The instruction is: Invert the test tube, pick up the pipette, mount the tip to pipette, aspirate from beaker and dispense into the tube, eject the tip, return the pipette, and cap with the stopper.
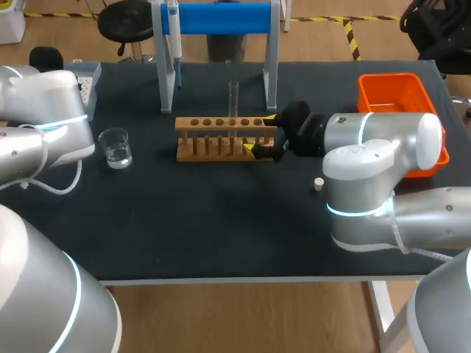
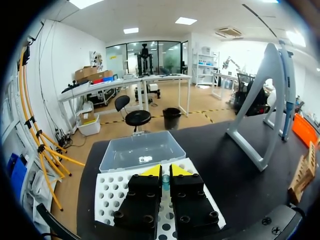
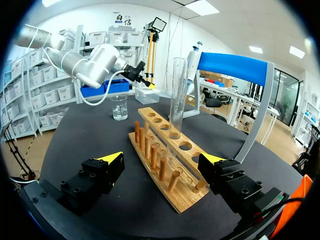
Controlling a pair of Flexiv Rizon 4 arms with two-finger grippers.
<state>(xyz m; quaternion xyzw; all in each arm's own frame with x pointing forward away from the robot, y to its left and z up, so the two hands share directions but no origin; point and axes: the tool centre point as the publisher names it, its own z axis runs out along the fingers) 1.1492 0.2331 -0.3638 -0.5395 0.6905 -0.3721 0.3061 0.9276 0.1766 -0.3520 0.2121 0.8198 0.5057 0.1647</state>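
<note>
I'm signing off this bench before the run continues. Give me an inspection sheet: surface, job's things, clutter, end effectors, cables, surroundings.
Surface: dark table, no spills seen.
Job's things: glass tube standing upright in the wooden rack; beaker with clear liquid, left of the rack; pipette hanging on its stand; tip box, lid open; stopper loose beside the right arm.
Clutter: orange bin at the table's right edge.
End effectors: left end effector shut, above the tip box; right end effector open, straddling the rack's end.
Cables: white cable looping from the left arm.
Surroundings: black stool, waste bin and white bin behind the table; black chair at the back right; tape on the floor.
</note>
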